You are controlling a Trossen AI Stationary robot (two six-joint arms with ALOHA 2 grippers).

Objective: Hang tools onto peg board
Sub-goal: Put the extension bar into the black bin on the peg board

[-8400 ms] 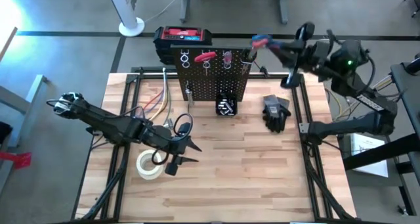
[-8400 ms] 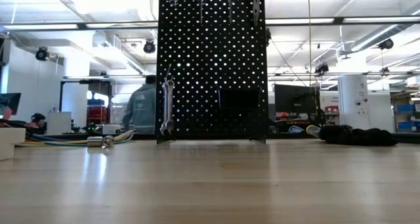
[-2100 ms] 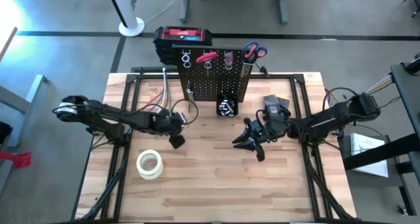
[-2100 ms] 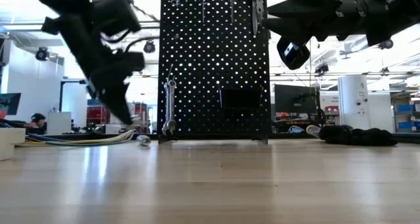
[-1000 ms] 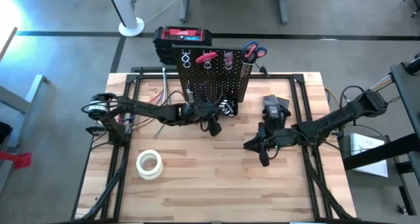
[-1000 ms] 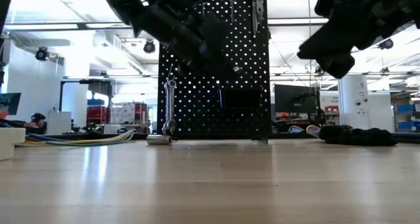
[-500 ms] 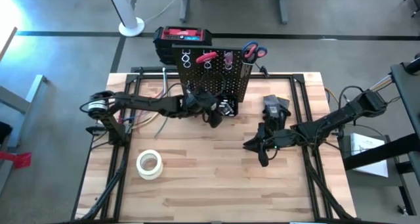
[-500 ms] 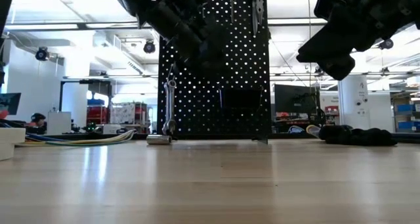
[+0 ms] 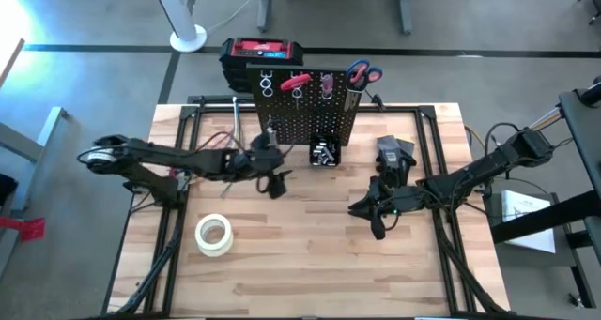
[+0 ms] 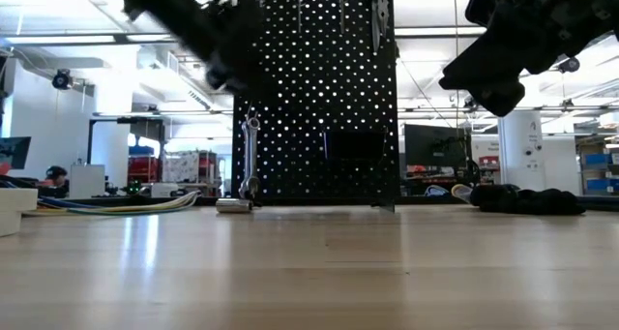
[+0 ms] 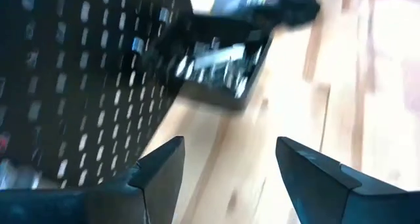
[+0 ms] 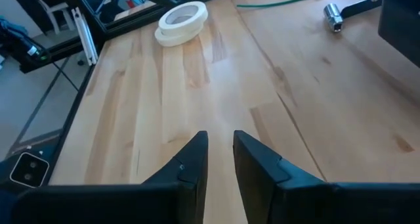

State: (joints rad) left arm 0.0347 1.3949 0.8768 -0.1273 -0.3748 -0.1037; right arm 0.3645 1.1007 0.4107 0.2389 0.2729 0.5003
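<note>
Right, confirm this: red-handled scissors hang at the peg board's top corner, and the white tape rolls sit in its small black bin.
Wrong about the tape. The high view shows the white tape rolls lying on the table, away from the small black bin. The red-handled scissors do hang at the peg board corner.

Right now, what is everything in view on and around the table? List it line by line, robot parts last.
peg board: one, black, upright at the table's far edge.
scissors: one pair, red-handled, at the board's top right.
red clamp-like tool: one, at the board's top.
wrench: one, silver, at the board's left side.
bin: one, black, at the board's foot, holding silver bits.
socket: one, silver, lying on the table by the board.
tape rolls: two, white, front left.
gloves: one pair, black, right of the board.
toolbox: one, red and black, behind the board.
left gripper: open, empty, near the board.
right gripper: empty, above bare table.
</note>
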